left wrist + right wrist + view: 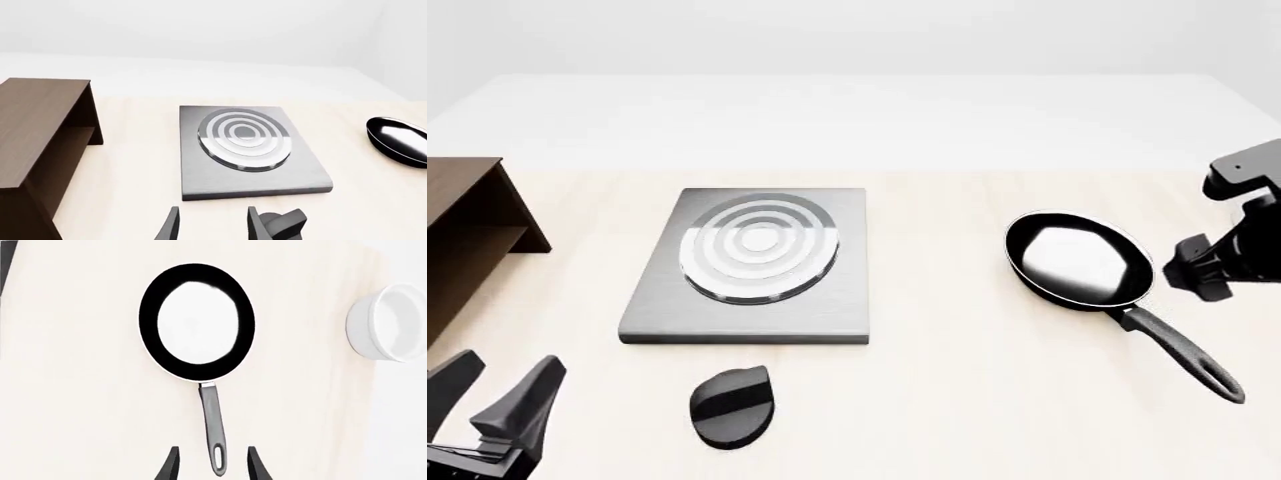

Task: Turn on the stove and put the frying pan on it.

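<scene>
The stove (754, 265) is a flat grey slab with a ring burner (755, 247), left of the table's centre; it also shows in the left wrist view (247, 150). Its black knob (731, 405) lies in front of it. My left gripper (494, 385) is open and empty at the front left; in its wrist view (212, 222) the knob (283, 225) lies just beside one finger. The frying pan (1078, 262) sits right of the stove, its handle (1174, 348) pointing to the front right. My right gripper (210, 460) is open above the handle's loop end (217, 467), holding nothing.
A brown wooden shelf (467, 235) stands at the left edge, close to the stove. A white bowl (390, 322) sits beyond the pan near the table's right edge, seen in the right wrist view and partly in the front view. The right arm (1234, 235) hangs at the right edge.
</scene>
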